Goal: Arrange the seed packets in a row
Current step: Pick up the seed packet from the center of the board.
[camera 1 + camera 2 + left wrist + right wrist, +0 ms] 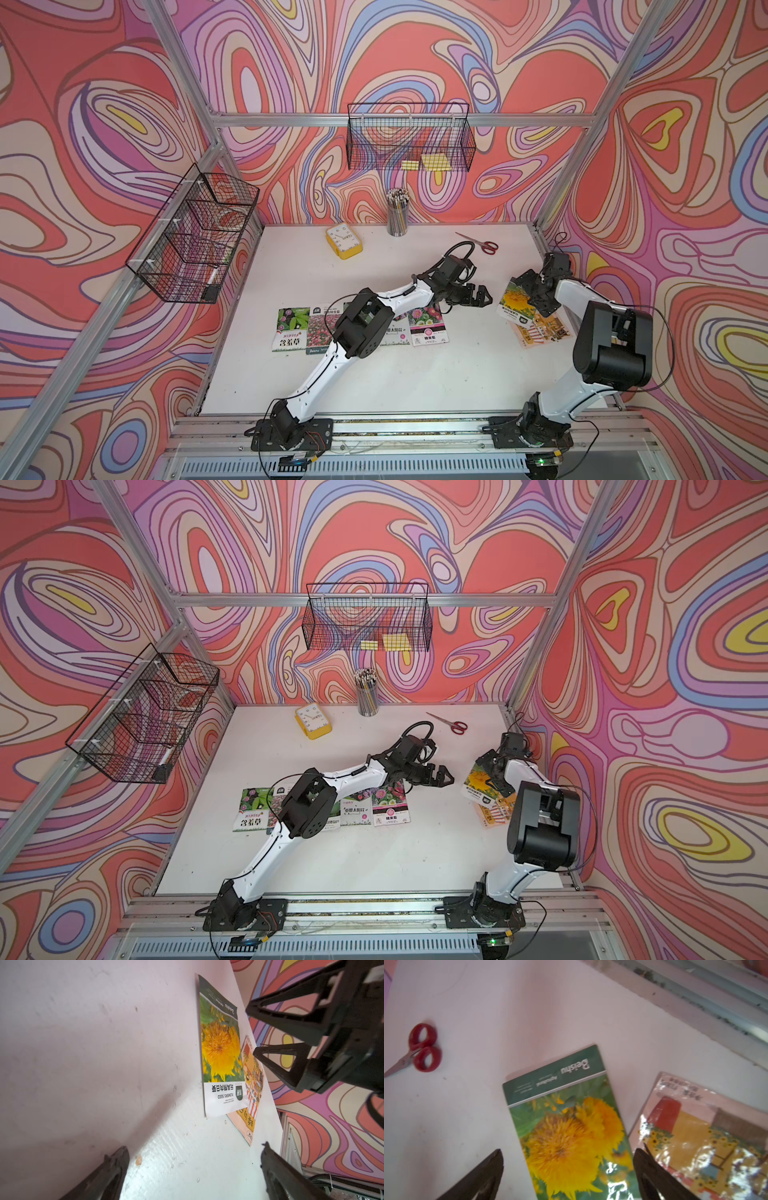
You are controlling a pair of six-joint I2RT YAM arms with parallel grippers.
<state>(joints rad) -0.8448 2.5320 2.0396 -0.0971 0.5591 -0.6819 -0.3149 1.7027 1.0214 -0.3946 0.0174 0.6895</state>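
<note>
Remote session, both arms out over the white surface [374, 386]. A row of seed packets [428, 328] lies edge to edge, well apart from the sunflower packet [571, 1126]. It is on the side of the left arm [320, 370], which crosses the row and hides its middle.

The left hand [193, 1148] hangs wide open and empty over bare surface between the row and the sunflower packet. I have the right hand [569, 1150] spread wide astride the sunflower packet, gripping nothing, apparently lined up for a pickup.

The sunflower packet partly overlaps a shop-picture packet [695, 1136], which I judge could drag along. The clock [344, 242], pencil cup [397, 212] and scissors [484, 246] sit beyond the sunflower packet, out of the way.
</note>
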